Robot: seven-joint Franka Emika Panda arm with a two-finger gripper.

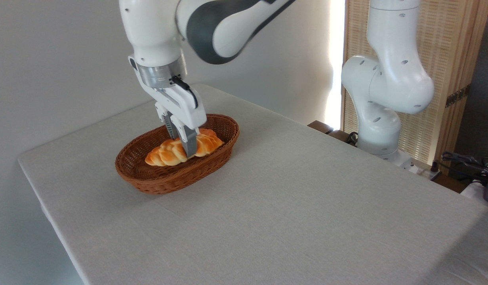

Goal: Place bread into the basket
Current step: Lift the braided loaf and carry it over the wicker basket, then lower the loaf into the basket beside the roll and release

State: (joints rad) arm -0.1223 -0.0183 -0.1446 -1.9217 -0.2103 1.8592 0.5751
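Observation:
The braided golden-orange bread [164, 153] is held lengthwise over the oval brown wicker basket [166, 183] at the left of the table. My gripper [181, 143] reaches down over the basket from above and is shut on the bread around its middle. One grey finger [190, 145] crosses the loaf's near side, and the other finger [169, 126] stands behind it. I cannot tell whether the loaf rests on the basket floor or hangs just above it.
The basket sits on a grey cloth-covered table [307, 206] whose left edge runs close by. The arm's white base [380, 122] stands at the back right, with a wooden slatted screen [446, 79] behind it and cables [466, 162] at the far right.

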